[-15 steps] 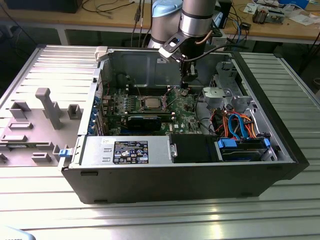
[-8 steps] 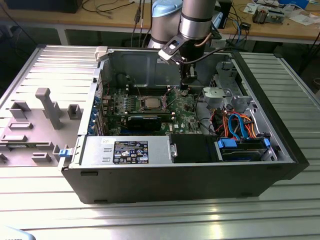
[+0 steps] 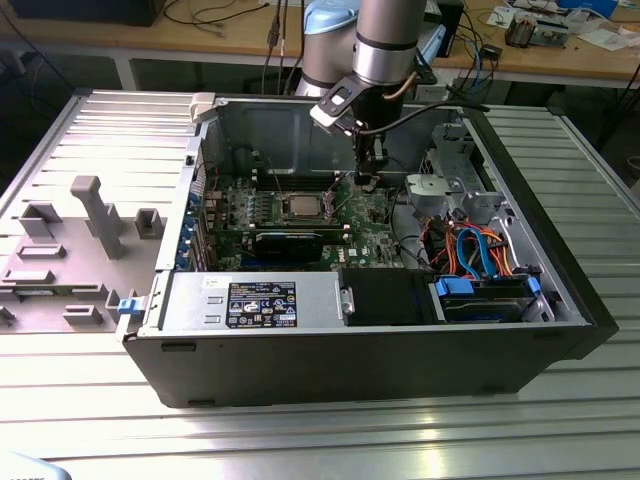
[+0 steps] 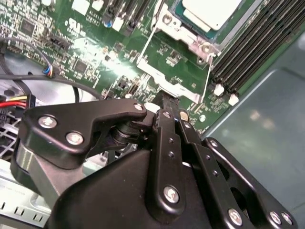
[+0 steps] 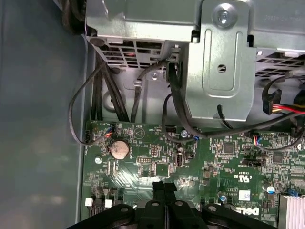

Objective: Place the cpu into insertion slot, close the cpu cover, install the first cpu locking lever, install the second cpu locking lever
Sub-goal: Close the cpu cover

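Nearest, black metal gripper [image 4: 167, 106] clenched empty, tips just beside thin silvery square cpu cover [image 4: 180, 32]; dull silvery-grey square cpu [image 4: 212, 10] beyond it.

Cut off at the frame edge in the second wrist view: most of the cpu [image 4: 209, 10], one side of the cpu cover [image 4: 183, 36]. Hidden there behind the gripper [image 4: 169, 102] and its black linkage: part of the green motherboard [image 4: 95, 52] and whatever the fingertips [image 4: 164, 117] touch. Too small to tell in the exterior view, just above centre: whether the cpu cover lies flat. Cropped by the upper edge of the exterior view: the arm [image 3: 385, 40]. Cropped at its lower corner, on the exterior view's left: a pale object [image 3: 20, 466], unidentifiable. Cut off in the first wrist view: a silver finned block [image 5: 293, 212].
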Motion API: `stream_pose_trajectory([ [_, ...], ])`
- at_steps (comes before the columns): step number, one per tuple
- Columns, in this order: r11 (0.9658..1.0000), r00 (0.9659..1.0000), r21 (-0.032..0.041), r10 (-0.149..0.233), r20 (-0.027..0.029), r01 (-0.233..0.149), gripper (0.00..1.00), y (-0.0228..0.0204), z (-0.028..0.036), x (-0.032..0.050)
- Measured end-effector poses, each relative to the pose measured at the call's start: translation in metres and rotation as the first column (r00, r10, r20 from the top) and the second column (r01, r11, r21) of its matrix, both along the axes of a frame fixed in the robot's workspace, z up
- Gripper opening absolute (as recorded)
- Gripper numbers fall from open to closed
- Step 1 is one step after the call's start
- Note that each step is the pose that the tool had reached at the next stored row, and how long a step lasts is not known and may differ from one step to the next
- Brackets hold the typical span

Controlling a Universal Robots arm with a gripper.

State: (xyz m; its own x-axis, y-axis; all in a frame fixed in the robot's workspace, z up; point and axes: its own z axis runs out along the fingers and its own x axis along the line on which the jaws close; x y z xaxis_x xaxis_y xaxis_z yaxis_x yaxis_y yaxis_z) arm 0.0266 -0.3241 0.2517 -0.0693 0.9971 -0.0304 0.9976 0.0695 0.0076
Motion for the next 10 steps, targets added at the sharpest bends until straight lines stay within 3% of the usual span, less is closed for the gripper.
stream_pose_trajectory([
  [10,1.0000,1.0000,0.0000,0.000,0.0001,0.000,0.11,0.0000,-0.0012,-0.0137],
])
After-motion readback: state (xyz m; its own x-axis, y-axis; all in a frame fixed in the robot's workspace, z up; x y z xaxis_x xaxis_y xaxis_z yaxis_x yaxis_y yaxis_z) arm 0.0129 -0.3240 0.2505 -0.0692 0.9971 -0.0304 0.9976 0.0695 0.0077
